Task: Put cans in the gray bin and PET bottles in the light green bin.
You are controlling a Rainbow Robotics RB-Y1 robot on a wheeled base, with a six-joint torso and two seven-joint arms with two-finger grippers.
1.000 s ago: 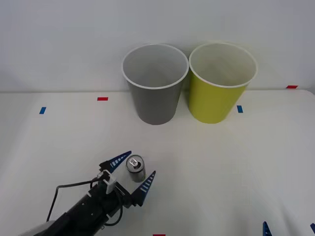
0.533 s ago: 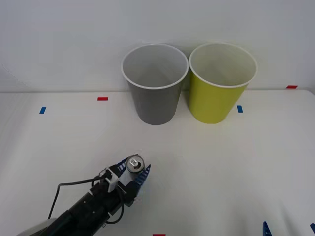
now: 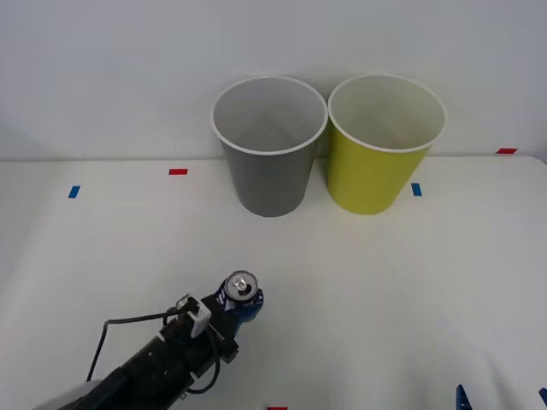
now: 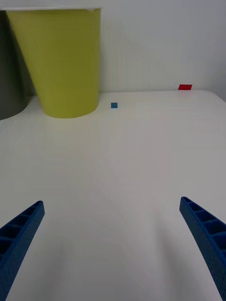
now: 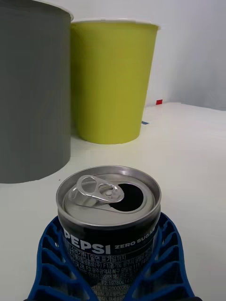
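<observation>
My left end effector [image 3: 239, 301] squeezes the can [image 3: 241, 290] low on the surface [image 3: 385, 273], well short of the gray bin [image 3: 269, 154]. A tilt could make it slip. My right end effector [image 4: 113, 244] waits, spread wide.

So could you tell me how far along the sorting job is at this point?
Nothing is binned yet: what shows of the gray bin and the light green bin looks empty. In hand: the left gripper is shut on the can, in front of the gray bin. Left: dropping it in there. The right gripper waits open over the table.
</observation>
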